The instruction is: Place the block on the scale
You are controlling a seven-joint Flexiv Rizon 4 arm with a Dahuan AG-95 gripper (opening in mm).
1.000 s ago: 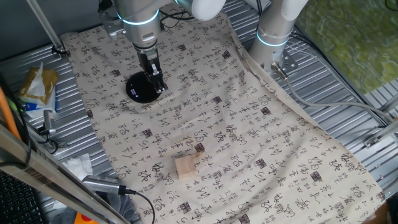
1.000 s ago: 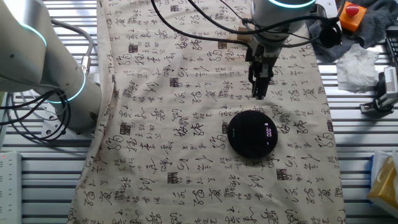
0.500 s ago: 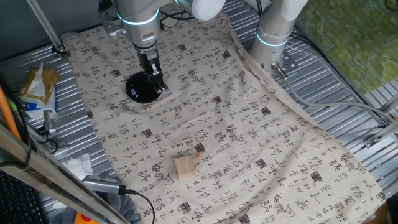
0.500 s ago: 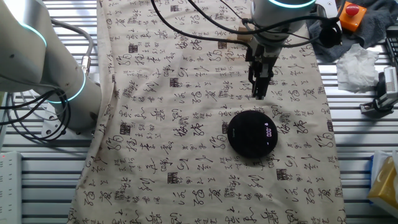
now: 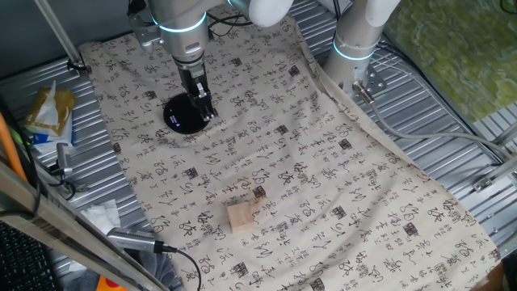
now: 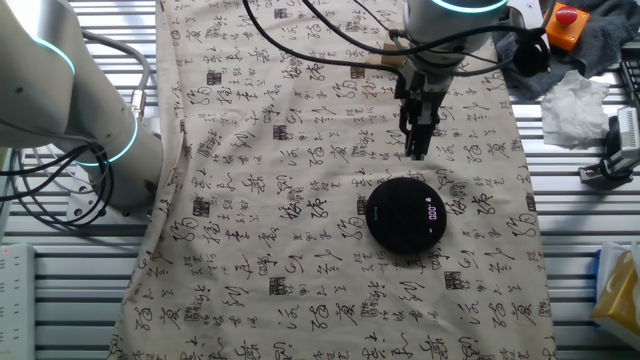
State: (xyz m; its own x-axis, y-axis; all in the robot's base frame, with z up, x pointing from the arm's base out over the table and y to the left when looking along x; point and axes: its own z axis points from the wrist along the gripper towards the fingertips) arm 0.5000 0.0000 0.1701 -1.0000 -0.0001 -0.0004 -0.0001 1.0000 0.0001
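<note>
The block (image 5: 240, 217) is a pale tan wooden cube lying on the printed cloth near its front middle; it is out of the other fixed view. The scale (image 5: 182, 115) is a flat black disc at the cloth's back left, and its lit display shows in the other fixed view (image 6: 405, 214). My gripper (image 5: 207, 114) hangs just beside the scale's edge, far from the block, with its fingers together and nothing between them. In the other fixed view the gripper (image 6: 417, 150) points down at the cloth just past the disc.
A second arm's base (image 5: 355, 42) stands at the back right, also seen in the other view (image 6: 70, 100). A snack bag (image 5: 48, 113), crumpled tissue (image 5: 101, 217) and cables lie off the cloth's left edge. A red button (image 6: 567, 18) and tissue (image 6: 580, 105) sit beside the cloth.
</note>
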